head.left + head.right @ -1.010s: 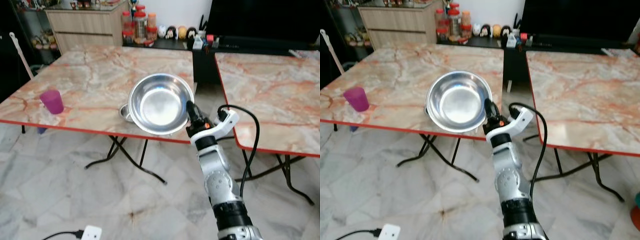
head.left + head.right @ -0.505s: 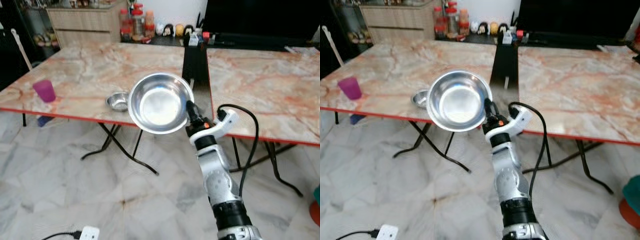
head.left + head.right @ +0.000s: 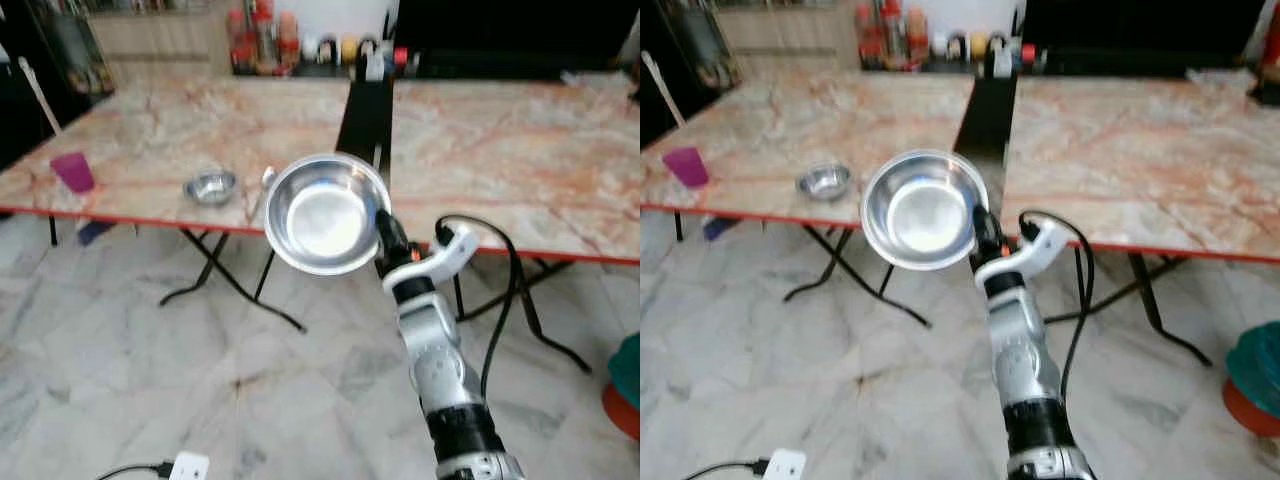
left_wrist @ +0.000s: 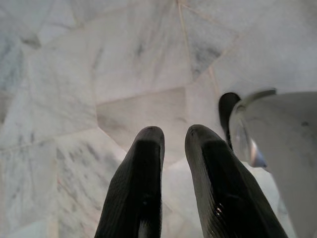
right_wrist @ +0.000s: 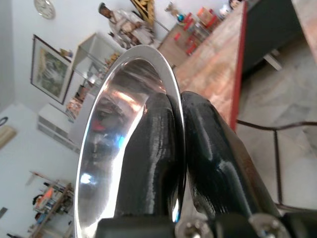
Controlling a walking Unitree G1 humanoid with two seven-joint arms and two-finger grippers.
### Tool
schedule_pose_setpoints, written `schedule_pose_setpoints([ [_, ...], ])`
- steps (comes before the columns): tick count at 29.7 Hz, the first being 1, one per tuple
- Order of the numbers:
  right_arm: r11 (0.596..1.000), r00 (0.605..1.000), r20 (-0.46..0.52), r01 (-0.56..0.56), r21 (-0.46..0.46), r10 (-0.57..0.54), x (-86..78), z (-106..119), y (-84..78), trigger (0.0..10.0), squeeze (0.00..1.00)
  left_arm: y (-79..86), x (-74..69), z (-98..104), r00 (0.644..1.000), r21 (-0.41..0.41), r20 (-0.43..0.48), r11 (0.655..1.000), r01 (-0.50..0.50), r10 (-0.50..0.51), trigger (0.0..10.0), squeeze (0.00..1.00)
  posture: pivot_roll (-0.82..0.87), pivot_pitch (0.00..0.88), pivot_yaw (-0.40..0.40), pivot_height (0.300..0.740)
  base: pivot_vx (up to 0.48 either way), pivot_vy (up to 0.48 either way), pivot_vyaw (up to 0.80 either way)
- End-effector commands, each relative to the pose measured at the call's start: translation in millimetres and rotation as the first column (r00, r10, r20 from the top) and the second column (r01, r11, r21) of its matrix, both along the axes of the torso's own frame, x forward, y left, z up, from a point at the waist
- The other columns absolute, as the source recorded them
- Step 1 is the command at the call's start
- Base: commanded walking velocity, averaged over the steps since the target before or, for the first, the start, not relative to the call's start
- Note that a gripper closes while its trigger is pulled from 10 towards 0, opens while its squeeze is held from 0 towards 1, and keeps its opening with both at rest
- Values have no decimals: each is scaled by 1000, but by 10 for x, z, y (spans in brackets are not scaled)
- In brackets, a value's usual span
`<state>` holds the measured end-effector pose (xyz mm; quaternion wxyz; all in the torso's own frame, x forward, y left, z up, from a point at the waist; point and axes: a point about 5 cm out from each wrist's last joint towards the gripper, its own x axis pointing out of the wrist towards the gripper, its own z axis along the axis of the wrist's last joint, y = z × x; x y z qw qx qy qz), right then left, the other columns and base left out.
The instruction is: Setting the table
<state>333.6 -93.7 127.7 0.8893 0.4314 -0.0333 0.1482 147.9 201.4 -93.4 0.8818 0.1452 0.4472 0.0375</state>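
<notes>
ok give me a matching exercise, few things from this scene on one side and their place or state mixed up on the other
Things:
1. large steel bowl
2. small steel bowl
3. purple cup
4. left gripper

Places or states:
A. stands near the left table's far left edge
B. pinched at its rim by the right gripper
C. hangs over the marble floor, holding nothing
D. sits on the left table near its front edge

Pairs: 1-B, 2-D, 3-A, 4-C

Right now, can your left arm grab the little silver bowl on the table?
Probably not: the left tool hangs over the floor, and the little silver bowl sits far ahead on the table.
</notes>
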Motion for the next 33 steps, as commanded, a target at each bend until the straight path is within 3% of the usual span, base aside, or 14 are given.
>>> schedule_pose_setpoints([
  [1,1000,998,-59,-12,4,13,-32,-169,39,10000,0,30,-20,-3,1000,-3,-4,1000,-8,8,10000,0,90,47,-5,740,0,0,0],
  [7,999,989,-145,3,-40,-9,-88,-438,-78,10000,0,35,-24,-4,1000,-1,-6,1000,-6,6,10000,0,89,48,-1,740,0,0,0],
  [8,998,979,-205,5,-68,-19,-142,-609,-135,10000,0,39,-26,-4,1000,0,-8,1000,-4,4,10000,0,91,49,1,740,0,0,0],
  [15,992,947,-318,11,-125,-50,-266,-912,-257,10000,0,50,-30,-4,1000,1,-9,1000,-4,4,10000,0,94,48,5,740,0,0,0],
  [16,990,932,-357,11,-143,-62,-324,-1017,-308,0,0,55,-31,-3,1000,2,-9,1000,-3,3,10000,0,95,48,7,740,0,0,0],
  [23,978,866,-483,30,-205,-127,-522,-1321,-502,0,0,54,-30,-4,1000,-6,-11,1000,-2,2,10000,0,95,49,8,740,0,0,0],
  [26,978,866,-483,30,-205,-127,-522,-1321,-502,0,0,54,-30,-4,1000,-6,-11,1000,-2,2,10000,0,95,49,8,740,0,0,0],
  [30,971,831,-533,35,-235,-159,-609,-1434,-581,0,0,35,-30,-9,1000,-21,-19,1000,4,-5,10000,0,96,45,10,740,0,0,0],
  [31,965,803,-567,36,-260,-183,-678,-1515,-637,10000,0,22,-26,-10,1000,-29,-19,1000,5,-6,10000,0,95,44,11,740,0,0,0],
  [33,960,781,-592,36,-278,-200,-735,-1577,-680,10000,0,11,-21,-10,1000,-35,-18,999,8,-8,10000,0,96,44,11,740,0,0,0],
])
